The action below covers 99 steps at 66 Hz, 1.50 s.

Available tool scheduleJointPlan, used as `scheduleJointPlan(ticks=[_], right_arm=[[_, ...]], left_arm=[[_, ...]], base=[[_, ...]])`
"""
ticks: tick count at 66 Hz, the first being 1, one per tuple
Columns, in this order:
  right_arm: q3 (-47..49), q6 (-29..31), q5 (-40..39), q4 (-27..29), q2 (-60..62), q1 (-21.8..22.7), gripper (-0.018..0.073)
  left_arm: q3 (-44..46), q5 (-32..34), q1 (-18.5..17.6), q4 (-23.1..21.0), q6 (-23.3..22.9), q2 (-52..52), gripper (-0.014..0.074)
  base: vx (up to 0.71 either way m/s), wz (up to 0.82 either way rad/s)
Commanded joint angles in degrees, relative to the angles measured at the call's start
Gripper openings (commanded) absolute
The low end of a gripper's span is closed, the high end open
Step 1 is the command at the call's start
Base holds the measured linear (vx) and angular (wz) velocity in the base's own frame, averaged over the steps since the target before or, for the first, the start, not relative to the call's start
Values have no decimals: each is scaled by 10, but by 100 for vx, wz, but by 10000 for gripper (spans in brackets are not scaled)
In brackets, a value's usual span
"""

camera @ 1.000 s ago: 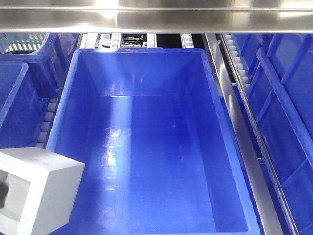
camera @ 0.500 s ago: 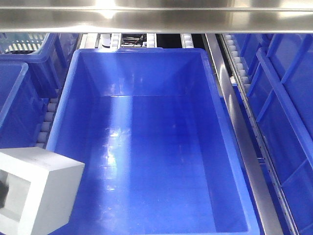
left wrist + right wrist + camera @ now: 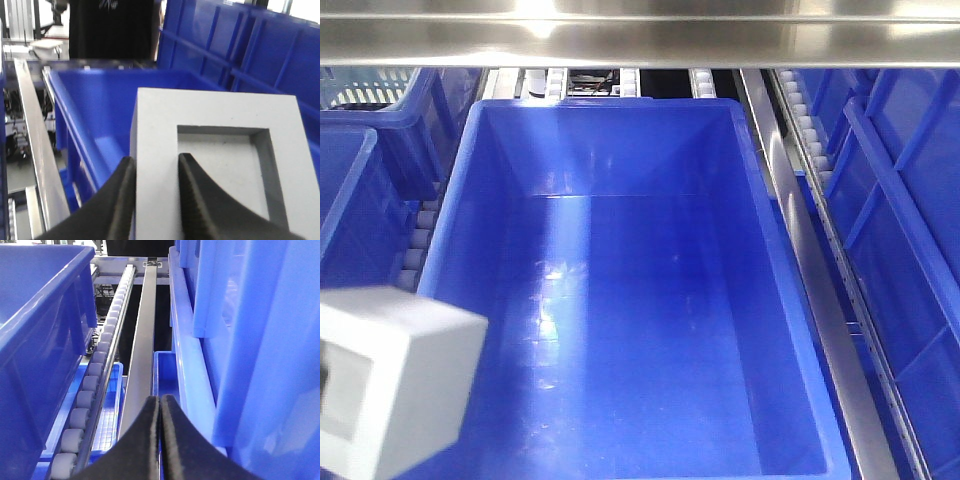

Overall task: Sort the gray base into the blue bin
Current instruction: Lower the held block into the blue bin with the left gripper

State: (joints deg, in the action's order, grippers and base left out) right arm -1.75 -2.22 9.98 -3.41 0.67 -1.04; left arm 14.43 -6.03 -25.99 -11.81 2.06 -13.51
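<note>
Gray base gripped by the left gripper at the near-left corner of the blue bin.
Matte and blurred in the front view, the block hangs in the air over the bin's near-left rim, not resting on the bin's bare floor. In the left wrist view its recessed face is turned to the camera, and the two black fingers pinch the block's left wall, one on the outer side and one inside the square recess. The right gripper has its tips pressed together with nothing between them, above a metal rail beside a roller track. White print on a dark shirt at the top of the left wrist view is cut off and unreadable.
</note>
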Motion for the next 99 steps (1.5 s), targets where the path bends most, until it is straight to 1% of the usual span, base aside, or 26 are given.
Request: scheduleJointPlan(ticks=[1,12,25,33,48,67,78,84,99], right_arm=[[-8,3,-43,-4,7,3,-9],[-8,3,-43,-4,7,3,-9],[-8,3,-43,-4,7,3,-9],[-8,3,-43,-4,7,3,-9],[-8,3,-43,-4,7,3,-9],[-8,3,-43,-4,7,3,-9],[-8,3,-43,-4,7,3,-9],[-8,3,-43,-4,7,3,-9],[-8,3,-43,-4,7,3,-9]], left_arm=[[49,72,-5,-6,-4,-37,-3],[115,69,-19,-10,-4,-129,-3],[189,71,-63,-9,1,-267,-3],[230,70,-77,-8,7,-353,0],[316,60,-80,-8,7,-504,4],[412,22,-80,-8,7,-664,8],[435,34,-80,-9,7,-734,13],[436,60,-80,-9,7,-765,18],[436,84,-80,-9,7,-809,40]], base=[[0,0],[0,0],[0,0],[0,0],[0,0],[0,0],[0,0],[0,0],[0,0]])
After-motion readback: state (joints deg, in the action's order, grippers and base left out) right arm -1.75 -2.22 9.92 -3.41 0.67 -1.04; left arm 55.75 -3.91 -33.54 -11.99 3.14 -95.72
